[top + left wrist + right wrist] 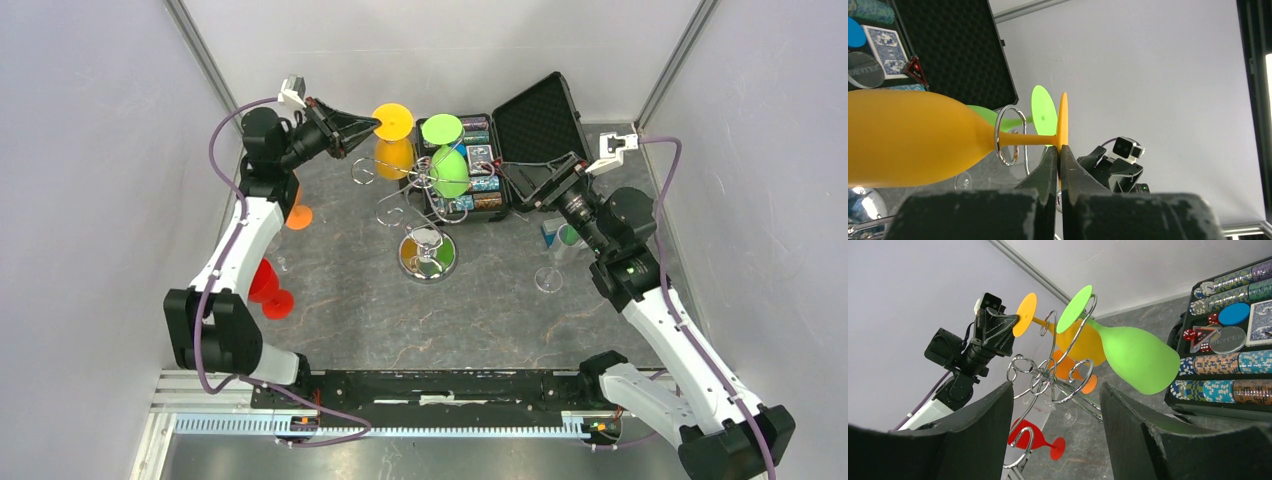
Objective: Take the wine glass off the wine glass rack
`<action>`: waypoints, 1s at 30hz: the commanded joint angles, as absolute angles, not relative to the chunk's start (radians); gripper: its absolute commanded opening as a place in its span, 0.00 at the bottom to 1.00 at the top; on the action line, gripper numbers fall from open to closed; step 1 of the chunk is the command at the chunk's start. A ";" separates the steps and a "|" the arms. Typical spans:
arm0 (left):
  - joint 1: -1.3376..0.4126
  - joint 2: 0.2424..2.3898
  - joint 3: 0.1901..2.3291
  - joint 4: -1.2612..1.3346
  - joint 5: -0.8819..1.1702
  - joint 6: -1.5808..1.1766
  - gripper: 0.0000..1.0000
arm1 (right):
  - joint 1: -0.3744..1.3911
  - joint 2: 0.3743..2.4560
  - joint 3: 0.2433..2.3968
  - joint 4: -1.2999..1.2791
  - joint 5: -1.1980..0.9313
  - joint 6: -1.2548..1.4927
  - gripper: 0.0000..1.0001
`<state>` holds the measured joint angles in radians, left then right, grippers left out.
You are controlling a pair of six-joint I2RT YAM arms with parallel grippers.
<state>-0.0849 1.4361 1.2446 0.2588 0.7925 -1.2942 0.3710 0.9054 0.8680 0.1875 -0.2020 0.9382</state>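
From above, we saw the left end effector [372, 127] closed on the rim of the foot of the yellow wine glass [393, 157]. The glass hung tilted, foot uppermost, on the wine glass rack [428, 254] just ahead of those fingertips. Beyond it hung a green glass [450, 172], and further on lay the open black case [540, 115]. Back toward the arm's base from that end effector, an orange glass [298, 216], partly hidden by the arm, and a red glass [268, 290] rested on the desk [340, 320]. In the left wrist view the fingers [1050, 170] met on the thin foot disc alone, while a wire loop [1009, 135] ringed the stem ahead of them. We judged that the stem should be drawn out along the wire's open run, level and slow, since so slight a pinch could slip. The green foot, close beyond the yellow one, might be knocked on the way. In the right wrist view the right end effector [1055, 395] stood partly open and held nothing, with the green glass ahead to its right and the rack's curls straight ahead, apart from its fingers.
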 commanded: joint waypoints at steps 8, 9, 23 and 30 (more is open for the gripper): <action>-0.102 1.468 1.307 0.365 0.743 -1.347 0.02 | 0.370 0.885 0.858 0.230 -0.191 0.943 0.68; -0.105 1.474 1.310 0.363 0.746 -1.345 0.02 | 0.370 0.885 0.857 0.230 -0.191 0.942 0.68; -0.140 1.397 1.337 0.137 0.838 -1.188 0.02 | 0.370 0.884 0.859 0.232 -0.192 0.943 0.68; -0.125 1.321 1.340 0.020 0.795 -1.116 0.02 | 0.370 0.877 0.857 0.232 -0.191 0.945 0.68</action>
